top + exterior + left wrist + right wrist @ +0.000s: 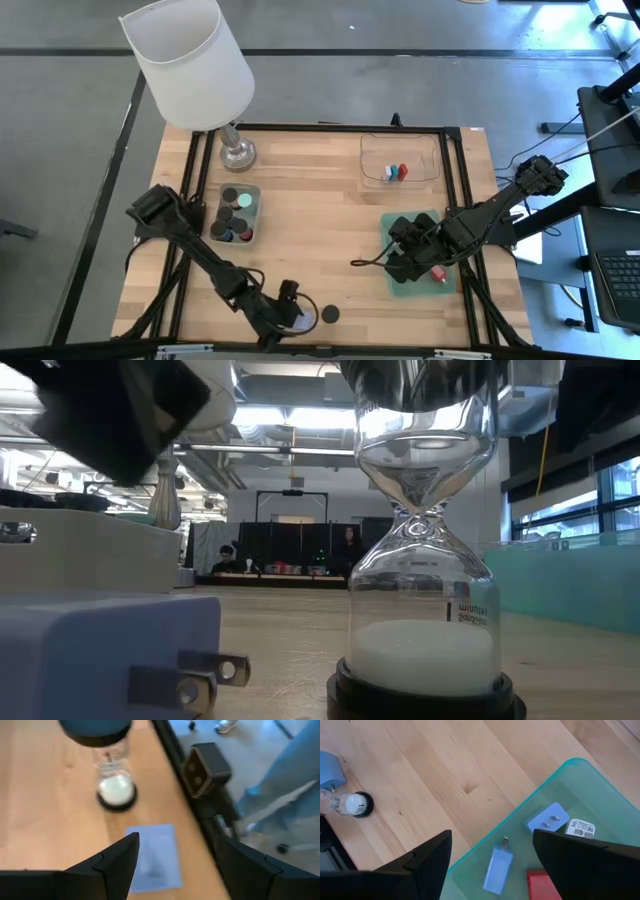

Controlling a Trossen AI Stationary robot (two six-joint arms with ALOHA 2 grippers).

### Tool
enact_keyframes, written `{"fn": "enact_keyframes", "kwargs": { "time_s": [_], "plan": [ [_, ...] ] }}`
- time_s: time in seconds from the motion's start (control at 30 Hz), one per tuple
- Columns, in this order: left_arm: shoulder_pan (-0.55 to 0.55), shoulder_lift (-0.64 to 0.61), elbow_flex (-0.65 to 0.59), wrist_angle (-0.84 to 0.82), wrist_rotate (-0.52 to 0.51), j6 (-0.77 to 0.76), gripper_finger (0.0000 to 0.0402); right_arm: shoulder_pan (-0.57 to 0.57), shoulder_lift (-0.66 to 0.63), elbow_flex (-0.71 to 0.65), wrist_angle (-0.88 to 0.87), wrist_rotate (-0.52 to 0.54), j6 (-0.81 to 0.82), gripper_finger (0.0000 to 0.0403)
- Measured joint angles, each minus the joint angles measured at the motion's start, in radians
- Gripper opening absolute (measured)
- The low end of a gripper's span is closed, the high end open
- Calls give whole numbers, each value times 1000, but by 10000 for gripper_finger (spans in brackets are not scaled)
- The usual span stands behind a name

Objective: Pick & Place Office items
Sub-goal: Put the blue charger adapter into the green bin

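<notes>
High view: the left end effector [290,312] is held low at the tabletop's [310,225] near edge, its fingers spread and empty, with a lilac-blue plug adapter [154,856] lying between them on the wood and an hourglass [329,314] just beside. A pick is judged to be in hand; closing squarely on the adapter (without the hourglass being knocked) is what is called for next. The right end effector [405,262] is held open over the green tray [585,790], where two more lilac-blue adapters [497,868] and a red block [438,273] lie.
</notes>
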Motion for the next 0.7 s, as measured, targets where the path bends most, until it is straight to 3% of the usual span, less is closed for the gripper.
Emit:
{"fn": "enact_keyframes", "kwargs": {
  "time_s": [0.13,0.37,0.53,0.7],
  "plan": [
    [0,27,0,3,-63,25,258,0,0,0,10,0,0,282],
    [-4,70,0,2,-62,-5,256,0,0,0,32,1,0,282],
    [-6,97,0,1,-125,41,256,0,0,0,32,5,-1,282],
    [1,130,0,3,-61,-7,256,0,0,0,32,11,-11,282]
  ]
}}
